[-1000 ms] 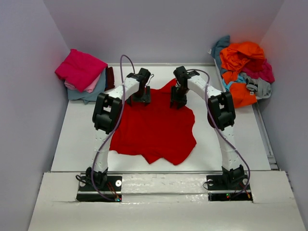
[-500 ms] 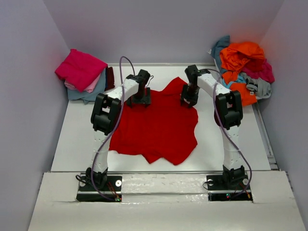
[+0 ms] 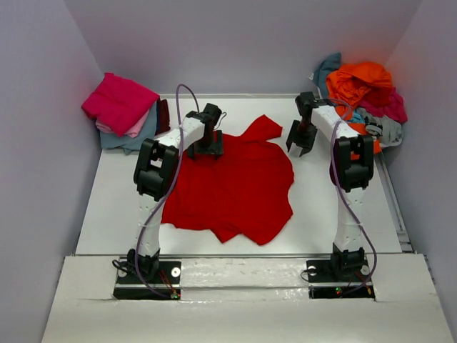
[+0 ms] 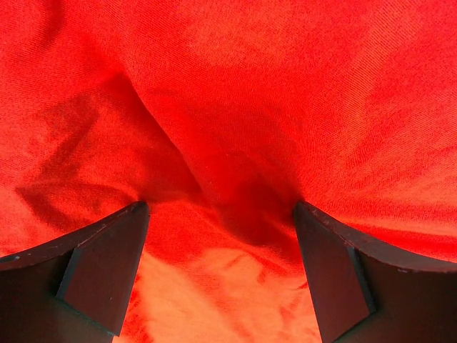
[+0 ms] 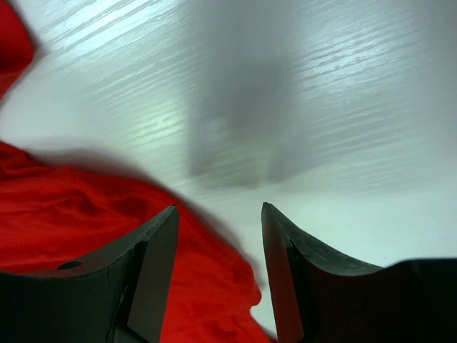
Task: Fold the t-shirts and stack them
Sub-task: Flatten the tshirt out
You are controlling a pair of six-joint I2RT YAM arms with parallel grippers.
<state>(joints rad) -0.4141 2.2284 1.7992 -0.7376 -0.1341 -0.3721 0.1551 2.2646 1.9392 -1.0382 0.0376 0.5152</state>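
The bright red cloth t-shirt (image 3: 235, 189) lies spread across the middle of the white tabletop (image 3: 107, 193). The left gripper (image 3: 206, 148) sits low over the shirt's far-left part, its jaws spread wide with a ridge of red cloth between them, not pinched. The right gripper (image 3: 300, 141) hangs just off the shirt's far-right edge, jaws apart and holding nothing.
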